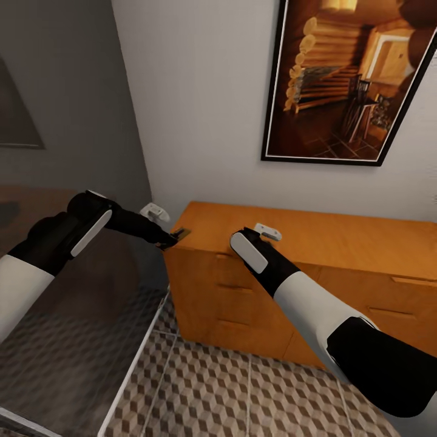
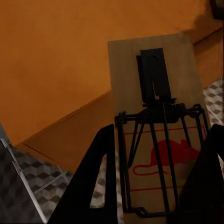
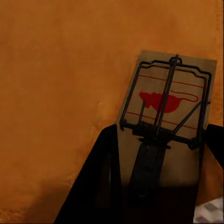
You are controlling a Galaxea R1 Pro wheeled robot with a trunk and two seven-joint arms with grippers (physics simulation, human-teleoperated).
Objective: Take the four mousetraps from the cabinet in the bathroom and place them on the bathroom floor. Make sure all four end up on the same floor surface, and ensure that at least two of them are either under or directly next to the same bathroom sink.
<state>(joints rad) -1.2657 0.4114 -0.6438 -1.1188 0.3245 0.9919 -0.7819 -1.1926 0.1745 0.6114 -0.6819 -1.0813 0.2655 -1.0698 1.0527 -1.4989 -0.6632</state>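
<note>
Mousetraps sit in both wrist views: one [image 2: 158,140] lies between the left gripper's [image 2: 154,186] dark fingers, over the corner of the cabinet [image 1: 340,243] at centre frame; another [image 3: 168,121] lies between the right gripper's [image 3: 158,182] fingers above the orange top; each gripper looks clamped on its trap, though contact is partly hidden; a thin edge hold could slip, dropping a trap onto the chest rather than the bathroom floor [image 1: 243,388] at lower centre.

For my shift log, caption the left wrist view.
Left gripper holds a mousetrap between its jaws at the corner of the cabinet.
</note>
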